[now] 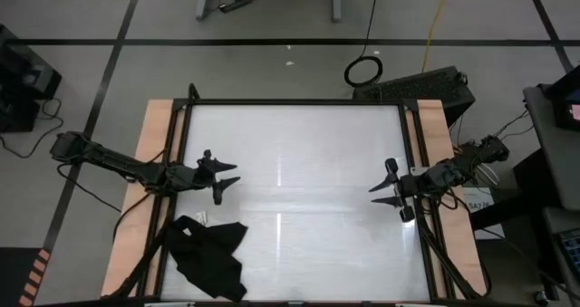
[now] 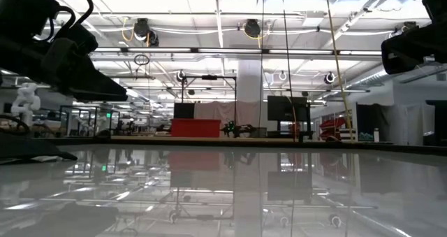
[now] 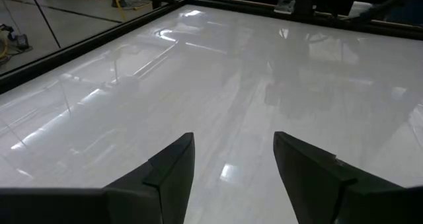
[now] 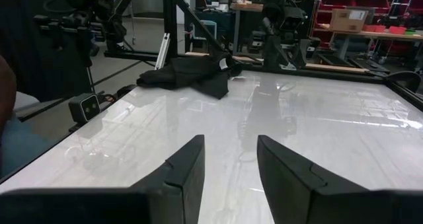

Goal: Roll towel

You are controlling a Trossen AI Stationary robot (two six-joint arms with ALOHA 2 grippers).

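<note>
The black towel (image 1: 211, 257) lies crumpled in a heap at the table's near left corner, a small white tag (image 1: 201, 217) at its far edge; the right wrist view shows the towel (image 4: 188, 74) across the table. My left gripper (image 1: 227, 174) hovers open above the table's left side, just beyond the towel, touching nothing. My right gripper (image 1: 388, 187) hovers open over the table's right side, far from the towel. Each wrist view shows only bare table between the fingers.
The glossy white tabletop (image 1: 299, 180) has a black frame and wooden side strips (image 1: 154, 162). Cables run along both sides. A small camera (image 4: 84, 107) stands at the near edge. Part of a person (image 4: 10, 125) shows beside the table in the right wrist view.
</note>
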